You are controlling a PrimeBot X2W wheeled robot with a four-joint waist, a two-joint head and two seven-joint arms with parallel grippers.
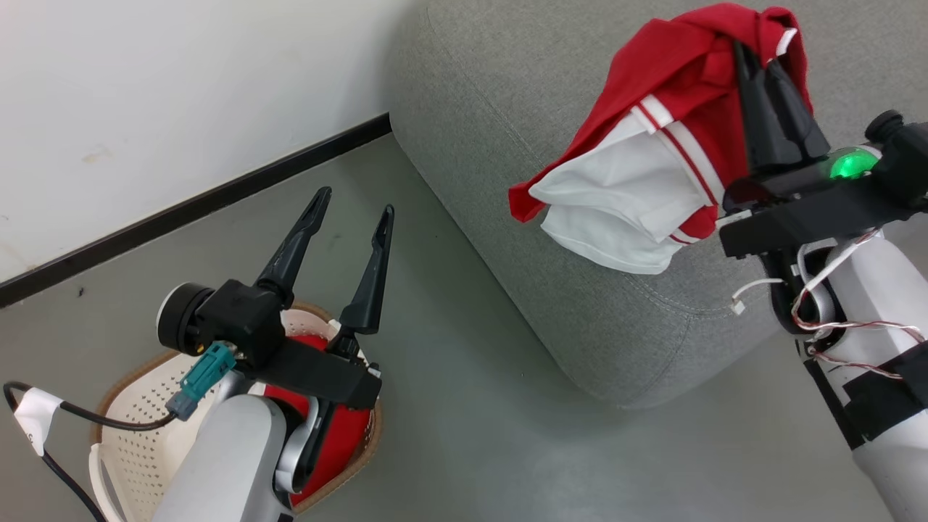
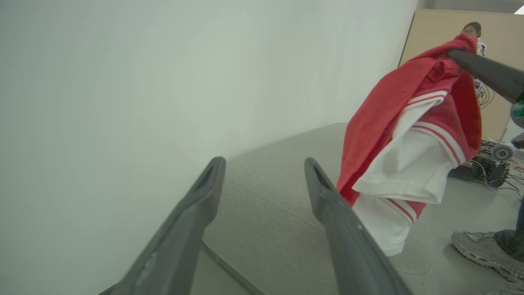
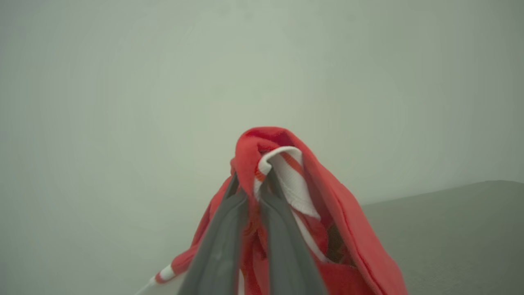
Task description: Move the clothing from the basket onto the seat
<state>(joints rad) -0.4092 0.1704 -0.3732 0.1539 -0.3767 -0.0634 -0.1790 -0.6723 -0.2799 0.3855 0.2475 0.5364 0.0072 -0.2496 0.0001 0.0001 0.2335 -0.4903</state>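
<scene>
Basket: cream, perforated, brown rim. It stands on the grey floor at the lower left of the head view, partly under the left forearm.
Contents: a second red garment lies against the basket's right-hand wall, partly hidden by the arm.

Left gripper: above the basket, fingers spread wide with nothing between them.

Right gripper: fingers almost together, pinching a fold of the red garment. The cloth bunches over the fingertips in the right wrist view. White panels edged with thin red stripes hang below.

Position: the red garment hangs over the near edge of the light grey seat, well apart from the basket. Cannot tell whether its lowest white hem touches the cushion.

A person's shoe is on the floor beyond the seat.
</scene>
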